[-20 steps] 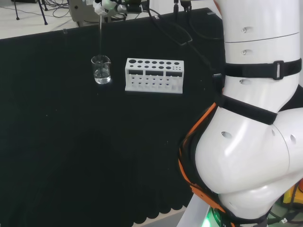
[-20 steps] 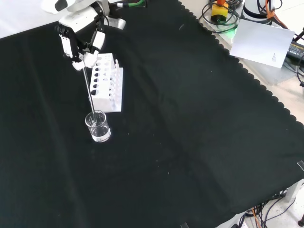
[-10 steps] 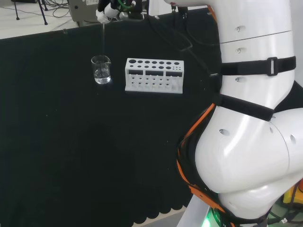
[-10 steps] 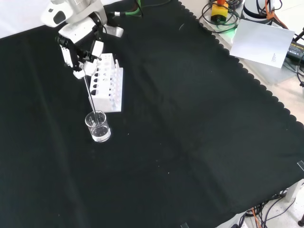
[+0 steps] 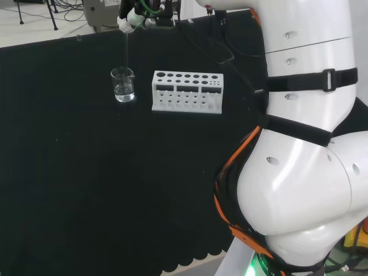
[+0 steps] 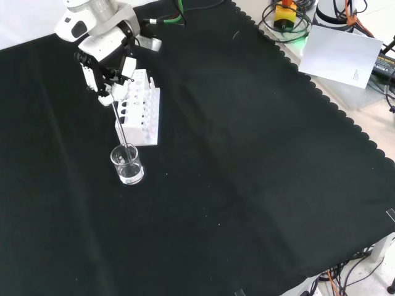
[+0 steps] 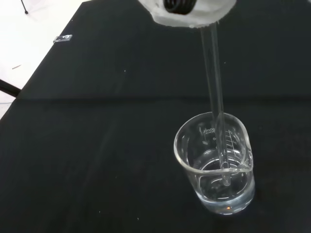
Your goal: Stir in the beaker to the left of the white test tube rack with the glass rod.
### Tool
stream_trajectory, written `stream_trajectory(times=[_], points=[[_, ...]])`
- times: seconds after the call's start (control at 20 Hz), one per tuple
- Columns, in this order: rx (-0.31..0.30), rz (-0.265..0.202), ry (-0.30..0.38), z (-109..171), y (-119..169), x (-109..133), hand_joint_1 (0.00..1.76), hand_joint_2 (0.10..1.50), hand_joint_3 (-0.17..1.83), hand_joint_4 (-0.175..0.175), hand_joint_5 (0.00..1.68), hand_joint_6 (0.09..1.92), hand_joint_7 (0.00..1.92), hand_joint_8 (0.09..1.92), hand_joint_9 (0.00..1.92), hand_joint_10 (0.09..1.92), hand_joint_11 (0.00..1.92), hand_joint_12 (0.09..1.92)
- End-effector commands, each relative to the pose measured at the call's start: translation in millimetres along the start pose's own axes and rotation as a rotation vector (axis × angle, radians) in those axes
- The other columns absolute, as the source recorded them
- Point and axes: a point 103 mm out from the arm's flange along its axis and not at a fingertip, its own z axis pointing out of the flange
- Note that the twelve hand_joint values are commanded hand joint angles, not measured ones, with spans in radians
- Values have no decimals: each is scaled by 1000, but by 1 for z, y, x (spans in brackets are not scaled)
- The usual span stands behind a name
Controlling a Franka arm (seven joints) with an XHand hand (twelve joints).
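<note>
A small clear beaker [image 5: 123, 84] [image 6: 127, 164] [image 7: 216, 162] with a little clear liquid stands on the black cloth, left of the white test tube rack [image 5: 187, 91] [image 6: 138, 113] in the head view. The hand [image 6: 106, 58] [image 5: 138, 14] hangs above it, fingers curled round the top of a thin glass rod [image 6: 121, 127] [image 5: 125, 50] [image 7: 215, 94]. The rod hangs nearly upright. Its lower end sits inside the beaker, in the liquid, as the wrist view shows.
White arm links [image 5: 310, 144] stand at the right of the head view. Beyond the cloth's scalloped edge in the front view lie a sheet of paper [image 6: 343, 54] and cables [image 6: 290, 21]. A small clip [image 7: 63, 38] lies near the cloth's far edge.
The hand has come lower and shifted slightly toward the rack, and the rod's end has gone deeper into the beaker. Beaker and rack have stayed put.
</note>
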Motion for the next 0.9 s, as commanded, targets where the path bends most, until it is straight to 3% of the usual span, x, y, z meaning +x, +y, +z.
stream_trajectory(times=[0.05,0.25,0.55,0.9], points=[[1,-19,-15,2,0,22,1235,1029,-175,-175,1454,200,1580,920,1918,434,1818,772],[10,-22,-11,8,12,21,1235,1029,-175,-175,1454,198,1580,920,1918,434,1818,774],[23,-3,1,11,31,-3,1235,1029,-175,-175,1455,196,1580,920,1918,434,1818,776],[16,40,-1,3,16,-30,1235,1029,-175,-175,1456,193,1580,920,1919,434,1818,778]])
